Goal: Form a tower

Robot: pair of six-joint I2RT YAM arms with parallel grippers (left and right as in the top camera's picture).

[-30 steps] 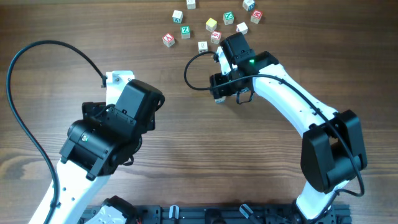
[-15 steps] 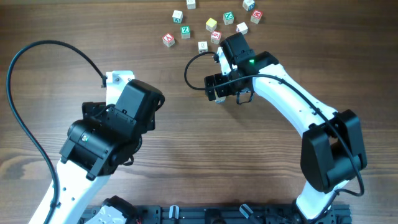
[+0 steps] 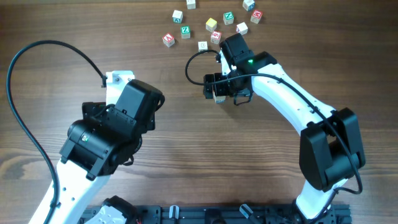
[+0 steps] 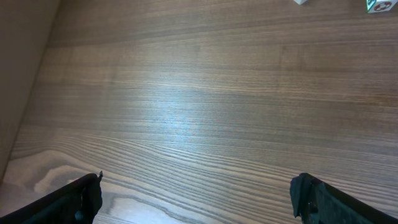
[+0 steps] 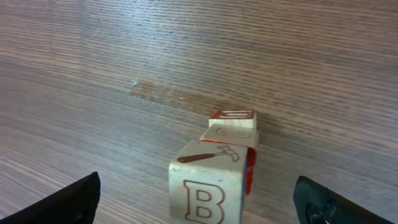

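**At mid-surface, right side: tower (image 5: pixel 208 158) partly up, right pincer (image 5: pixel 199 208) and left pincer (image 4: pixel 199 202) both empty**

Under the right arm, the tower is being seen standing on the surface (image 3: pixel 205 162). A B cube (image 5: pixel 202 199) with a hammer picture on its side face is sitting nearest the wrist camera. Just behind it, a pale-topped cube (image 5: pixel 230 134) and a red-lettered cube (image 5: pixel 233 114) are being shown. Whether they are sitting in the same stack or beside it cannot be told, so the cube count is being left open. From overhead, the stack is being mostly hidden by the right arm.

Right pincer jaws are being held wide apart, one fingertip on each side of the tower and clear of it. Nothing is being gripped. Left pincer jaws are likewise being held fully spread over bare wood, with nothing between them, well apart from the tower.

Progress, as judged: a short stack is already being formed. About ten loose cubes (image 3: pixel 211 23) are lying scattered at the far edge, apart from the tower. If more height is wanted, those are yet to be fetched and placed, so the task is being read as partway done.
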